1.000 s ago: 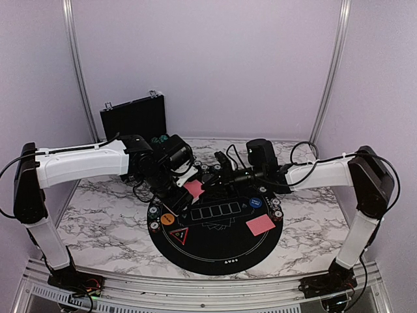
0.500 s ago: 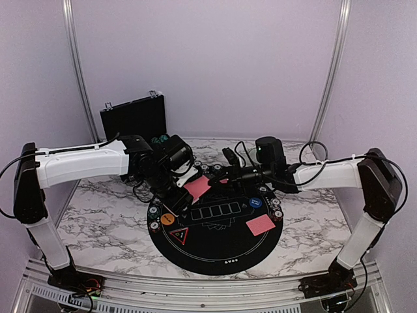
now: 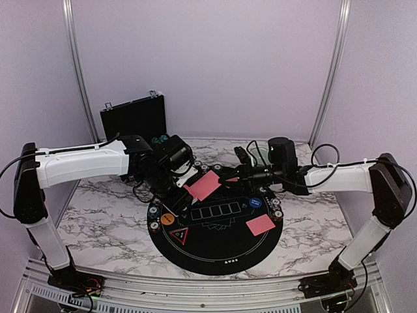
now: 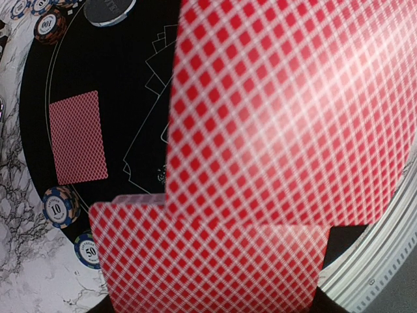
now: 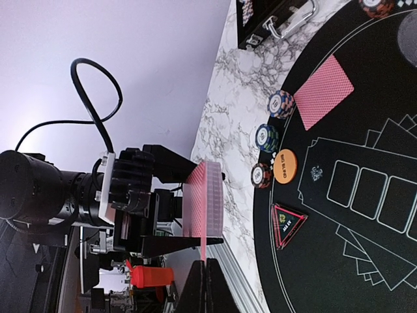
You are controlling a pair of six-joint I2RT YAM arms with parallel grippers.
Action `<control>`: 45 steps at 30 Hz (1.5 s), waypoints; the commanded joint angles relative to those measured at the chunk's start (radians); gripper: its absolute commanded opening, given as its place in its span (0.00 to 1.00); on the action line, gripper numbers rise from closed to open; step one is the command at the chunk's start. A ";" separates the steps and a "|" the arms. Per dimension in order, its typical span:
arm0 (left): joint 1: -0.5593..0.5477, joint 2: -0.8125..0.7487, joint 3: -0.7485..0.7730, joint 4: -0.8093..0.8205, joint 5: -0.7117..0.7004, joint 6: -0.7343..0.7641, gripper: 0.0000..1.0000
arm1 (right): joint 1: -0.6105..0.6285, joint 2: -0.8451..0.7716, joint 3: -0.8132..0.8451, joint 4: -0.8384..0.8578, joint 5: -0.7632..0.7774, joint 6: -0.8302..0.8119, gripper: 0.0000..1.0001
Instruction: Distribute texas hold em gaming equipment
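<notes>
The left gripper [image 3: 184, 191] clamps a deck [image 5: 203, 199] of red, diamond-lattice-backed cards above the black mat's [image 3: 221, 251] far left edge. The closed right gripper [image 5: 203, 268] pinches the top card [image 4: 280, 111] by its edge.

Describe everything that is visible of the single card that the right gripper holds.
The card is thin and flat. Its back is pinkish-red with a fine white diamond lattice, and its face is not visible. The right gripper is shut on one edge. The opposite end overlaps the deck held in the left gripper and seems to touch it. The card hangs tilted above the black mat.
</notes>
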 commanded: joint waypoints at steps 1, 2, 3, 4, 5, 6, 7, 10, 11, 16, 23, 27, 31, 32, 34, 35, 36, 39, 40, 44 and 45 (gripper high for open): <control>-0.003 -0.031 -0.003 0.009 -0.008 0.005 0.50 | -0.042 -0.070 -0.029 0.022 -0.011 0.006 0.00; -0.003 -0.031 -0.002 0.009 -0.009 0.006 0.50 | -0.053 -0.081 -0.042 0.016 -0.011 0.003 0.00; -0.003 -0.030 0.000 0.009 -0.009 0.007 0.50 | -0.064 -0.093 -0.051 0.010 -0.011 0.000 0.00; -0.003 -0.028 0.002 0.009 -0.007 0.008 0.50 | -0.074 -0.105 -0.063 0.005 -0.011 -0.004 0.00; -0.003 -0.027 0.004 0.009 -0.008 0.008 0.50 | -0.085 -0.117 -0.075 -0.004 -0.011 -0.010 0.00; -0.002 -0.026 0.005 0.009 -0.007 0.009 0.50 | -0.097 -0.128 -0.088 -0.014 -0.011 -0.016 0.00; -0.002 -0.025 0.006 0.009 -0.009 0.010 0.50 | -0.114 -0.142 -0.102 -0.028 -0.010 -0.025 0.00; -0.002 -0.023 0.009 0.009 -0.009 0.010 0.50 | -0.157 -0.185 -0.157 -0.059 -0.008 -0.046 0.00; -0.002 -0.022 0.009 0.009 -0.009 0.011 0.50 | -0.171 -0.203 -0.177 -0.069 -0.008 -0.051 0.00; -0.002 -0.013 0.020 0.009 -0.005 0.016 0.50 | -0.241 -0.296 -0.286 -0.163 0.011 -0.109 0.00; -0.002 0.002 0.032 0.009 0.001 0.022 0.50 | -0.335 -0.411 -0.451 -0.257 0.031 -0.162 0.00; -0.002 0.007 0.037 0.009 0.002 0.026 0.50 | -0.367 -0.449 -0.512 -0.298 0.049 -0.187 0.00; -0.003 0.012 0.041 0.009 0.005 0.028 0.50 | -0.398 -0.475 -0.570 -0.295 0.055 -0.185 0.00; -0.002 0.014 0.041 0.009 0.005 0.028 0.50 | -0.402 -0.480 -0.580 -0.290 0.053 -0.182 0.00; -0.002 0.016 0.044 0.009 0.007 0.030 0.50 | -0.403 -0.487 -0.596 -0.282 0.052 -0.173 0.00; -0.002 0.018 0.044 0.009 0.008 0.031 0.50 | -0.404 -0.489 -0.601 -0.281 0.052 -0.171 0.00; -0.002 0.018 0.045 0.009 0.008 0.032 0.50 | -0.405 -0.489 -0.606 -0.280 0.053 -0.171 0.00; -0.002 0.020 0.045 0.009 0.010 0.034 0.50 | -0.406 -0.490 -0.617 -0.280 0.056 -0.171 0.00; -0.002 0.021 0.044 0.009 0.011 0.034 0.50 | -0.407 -0.487 -0.621 -0.277 0.058 -0.171 0.00; 0.000 0.018 0.039 0.010 0.010 0.034 0.50 | -0.413 -0.486 -0.631 -0.281 0.061 -0.174 0.00; 0.000 0.017 0.038 0.009 0.010 0.033 0.50 | -0.414 -0.484 -0.634 -0.282 0.061 -0.177 0.00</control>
